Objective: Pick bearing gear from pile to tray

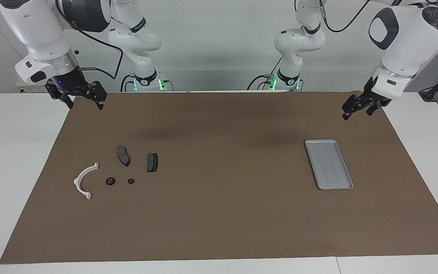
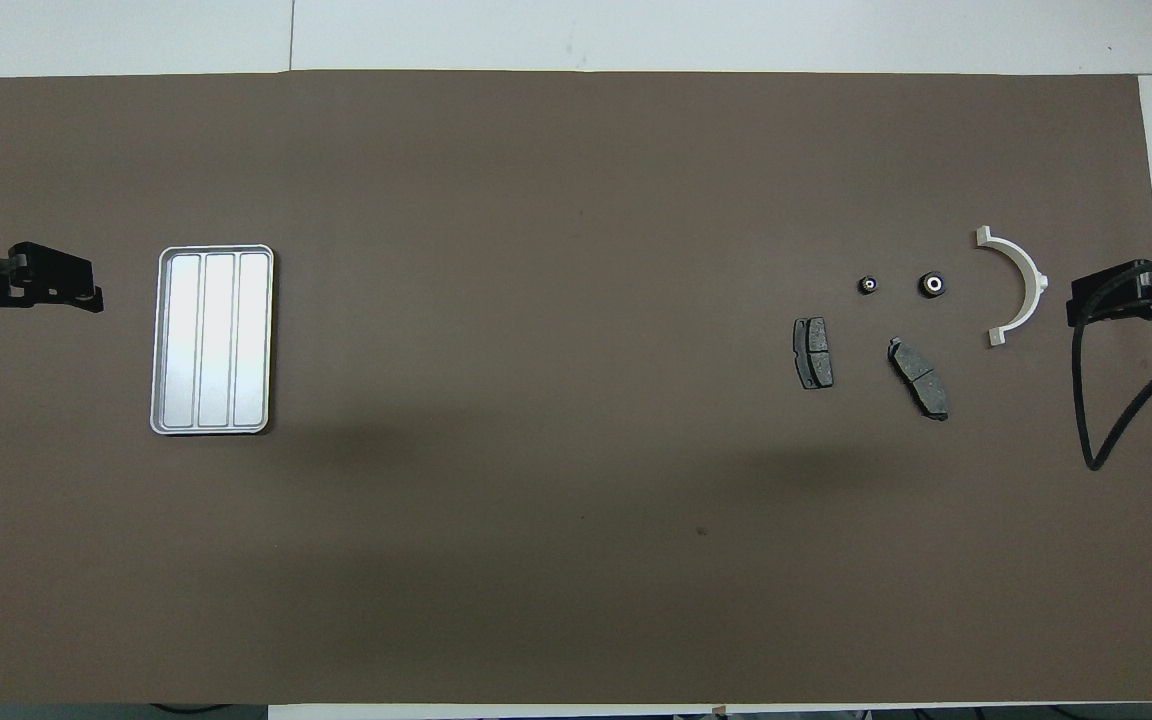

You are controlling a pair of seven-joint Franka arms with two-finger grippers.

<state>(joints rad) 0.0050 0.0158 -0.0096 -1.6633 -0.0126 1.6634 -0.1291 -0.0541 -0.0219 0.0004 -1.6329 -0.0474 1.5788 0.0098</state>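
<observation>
Both the left gripper point(image 1: 350, 110) and right gripper point(image 1: 84, 99) hang open and empty above the worktop point(image 1: 219, 213), pile point(image 1: 120, 171) and tray point(image 1: 329, 164) untouched.

— Are you making out any writing, labels or numbers anywhere?

— No, nothing is reading clearly. A dark band on the right arm point(image 1: 137, 26), above the brown mat point(image 1: 219, 213), is carrying small pale lettering, but it is too small to tell what it says.

— And the tray point(image 1: 319, 142) or the parts?

— Nothing printed is showing on them.
</observation>
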